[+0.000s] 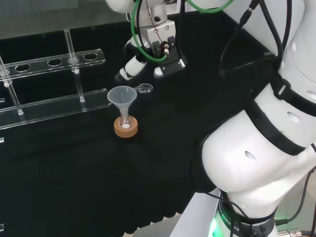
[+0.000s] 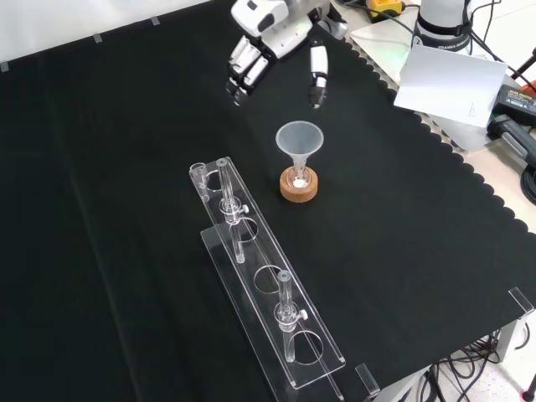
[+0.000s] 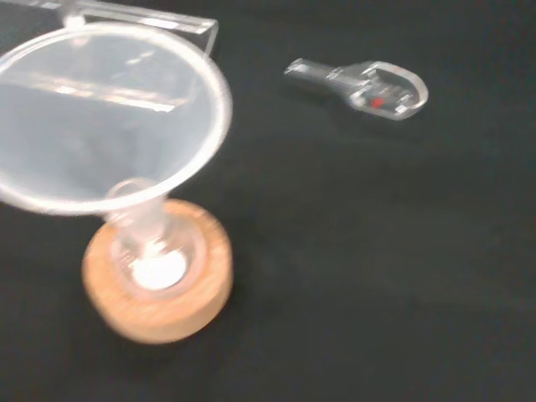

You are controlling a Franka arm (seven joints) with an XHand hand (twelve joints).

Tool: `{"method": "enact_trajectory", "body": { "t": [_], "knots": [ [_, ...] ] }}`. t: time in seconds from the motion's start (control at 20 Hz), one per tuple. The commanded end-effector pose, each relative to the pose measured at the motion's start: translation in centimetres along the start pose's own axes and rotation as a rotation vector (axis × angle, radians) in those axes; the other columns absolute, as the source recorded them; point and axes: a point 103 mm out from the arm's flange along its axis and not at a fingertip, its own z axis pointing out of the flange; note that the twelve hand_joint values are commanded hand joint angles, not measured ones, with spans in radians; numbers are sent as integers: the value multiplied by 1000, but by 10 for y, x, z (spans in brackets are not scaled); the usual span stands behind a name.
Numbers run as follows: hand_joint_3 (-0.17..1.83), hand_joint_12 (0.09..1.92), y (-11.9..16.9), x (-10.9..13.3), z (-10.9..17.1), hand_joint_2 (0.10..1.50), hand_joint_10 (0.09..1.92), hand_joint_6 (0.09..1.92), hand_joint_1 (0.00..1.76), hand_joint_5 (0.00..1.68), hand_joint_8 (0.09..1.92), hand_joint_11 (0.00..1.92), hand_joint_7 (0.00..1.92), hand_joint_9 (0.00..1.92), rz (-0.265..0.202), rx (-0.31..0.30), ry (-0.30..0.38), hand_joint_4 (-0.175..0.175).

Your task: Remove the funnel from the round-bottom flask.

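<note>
A clear funnel stands with its stem in the neck of a small round-bottom flask. The flask rests in a cork ring on the black cloth. My hand hovers apart from the funnel, up and to the right of it in the head view and above it in the front view. Its fingers point down at the cloth, spread from the thumb, and hold nothing.
A clear test-tube rack stands left of the flask in the head view and has clear support posts. A small clear glass stopper lies on the cloth between funnel and hand. The cloth's scalloped edge runs along the front view's right.
</note>
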Motion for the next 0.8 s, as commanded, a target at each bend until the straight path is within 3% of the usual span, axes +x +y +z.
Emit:
{"method": "enact_trajectory", "body": {
  "t": [0.05, 0.25, 0.5, 0.8],
  "knots": [
    [169, 1399, -10, 26, 11, 621, 710, 87, 399, 227, 650, 375, 21, 330, -38, 43, -3, 2],
    [133, 1457, -10, 36, 16, 634, 765, 87, 396, 170, 550, 322, 1, 217, -41, 71, -19, 8],
    [82, 1523, -8, 41, 23, 658, 855, 87, 401, 86, 240, 218, 0, 25, -38, 92, -28, 18],
    [67, 1534, 0, 41, 34, 665, 871, 87, 400, 44, 131, 221, 0, 0, -49, 115, -34, 15]
  ]
}}
